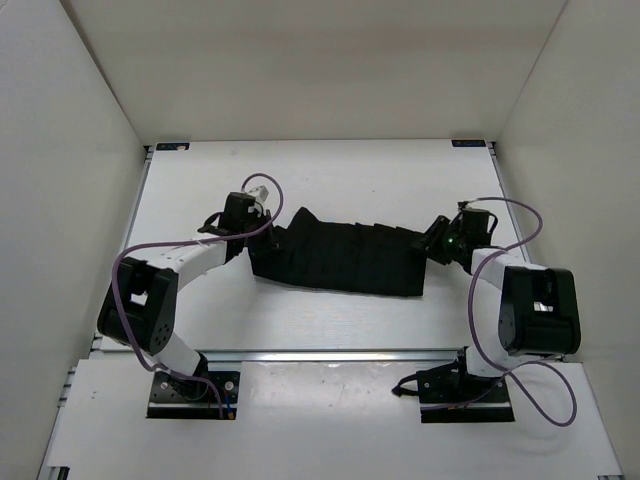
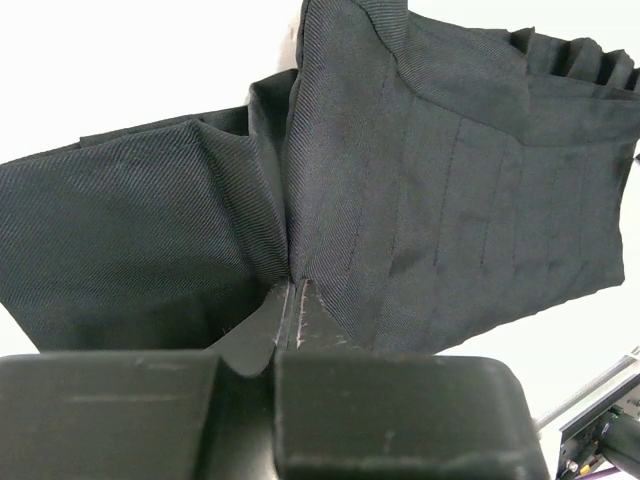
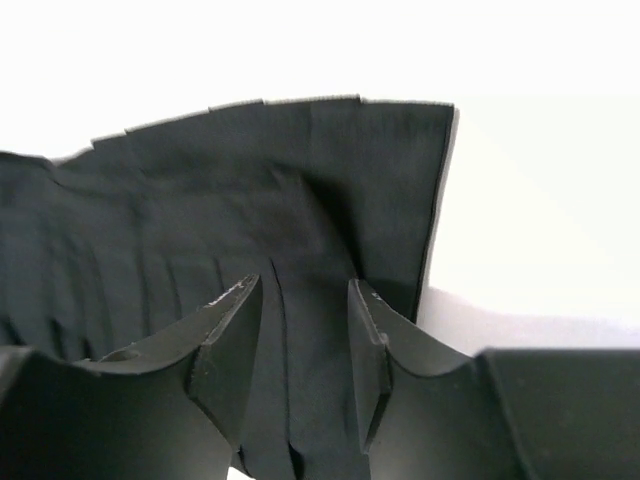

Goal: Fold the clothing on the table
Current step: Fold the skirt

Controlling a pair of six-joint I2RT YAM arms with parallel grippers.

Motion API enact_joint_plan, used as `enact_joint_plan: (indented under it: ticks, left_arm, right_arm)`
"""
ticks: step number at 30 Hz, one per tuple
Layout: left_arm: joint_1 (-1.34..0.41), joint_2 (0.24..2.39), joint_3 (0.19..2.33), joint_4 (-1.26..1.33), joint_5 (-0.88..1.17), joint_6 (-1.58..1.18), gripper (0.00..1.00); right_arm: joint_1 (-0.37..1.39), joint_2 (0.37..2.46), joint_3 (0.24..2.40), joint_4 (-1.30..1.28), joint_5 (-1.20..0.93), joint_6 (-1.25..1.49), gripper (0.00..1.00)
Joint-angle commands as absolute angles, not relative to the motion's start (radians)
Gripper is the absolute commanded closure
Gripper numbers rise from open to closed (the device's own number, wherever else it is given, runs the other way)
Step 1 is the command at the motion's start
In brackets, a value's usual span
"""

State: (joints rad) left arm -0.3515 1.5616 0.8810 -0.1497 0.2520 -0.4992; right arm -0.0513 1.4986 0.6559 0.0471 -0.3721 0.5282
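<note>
Left wrist: left claw point(image 2: 292, 292) pinching clothing point(image 2: 450, 200); overhead hides pinch.

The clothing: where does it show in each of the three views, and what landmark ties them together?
Top external: the clothing lies across the middle of the table.
Left wrist: it fills most of the frame, pinched in the left gripper.
Right wrist: it spans left and centre, between the right gripper fingers.
Shared landmark: the white table around it.
</note>
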Motion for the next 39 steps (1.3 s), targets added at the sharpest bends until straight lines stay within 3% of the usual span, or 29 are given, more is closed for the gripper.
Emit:
enact_joint_plan:
  ticks: [1,5,8,9,18,21,29,39]
  left_arm:
    - [-0.356,1.546,0.868,-0.127,0.269,-0.506,1.0]
    - [-0.359,1.549,0.87,-0.126,0.272,-0.502,1.0]
    - [-0.353,1.546,0.861,-0.124,0.278,-0.499,1.0]
    - [-0.354,1.543,0.864,-0.117,0.273,-0.511,1.0]
    - [-0.348,1.496,0.839,-0.13,0.285,-0.506,1.0]
    - [-0.342,1.459,0.816,-0.127,0.278,-0.506,1.0]
    - [-0.347,1.459,0.808,-0.126,0.281,-0.502,1.0]
    - [-0.347,1.462,0.804,-0.124,0.285,-0.502,1.0]
  right_arm:
    - [-0.089,1.511,0.655,0.212,-0.448,0.597,0.63]
    - [-0.117,1.542,0.666,0.25,-0.477,0.615,0.67]
    - [-0.11,1.591,0.71,0.224,-0.477,0.603,0.87]
    - [-0.107,1.615,0.731,0.207,-0.474,0.603,1.0]
    - [-0.095,1.701,0.758,0.167,-0.409,0.624,1.0]
    - [-0.132,1.68,0.678,0.32,-0.483,0.692,1.0]
    - [-0.129,1.715,0.704,0.295,-0.492,0.695,0.92]
    - [-0.166,1.675,0.654,0.387,-0.497,0.738,1.0]
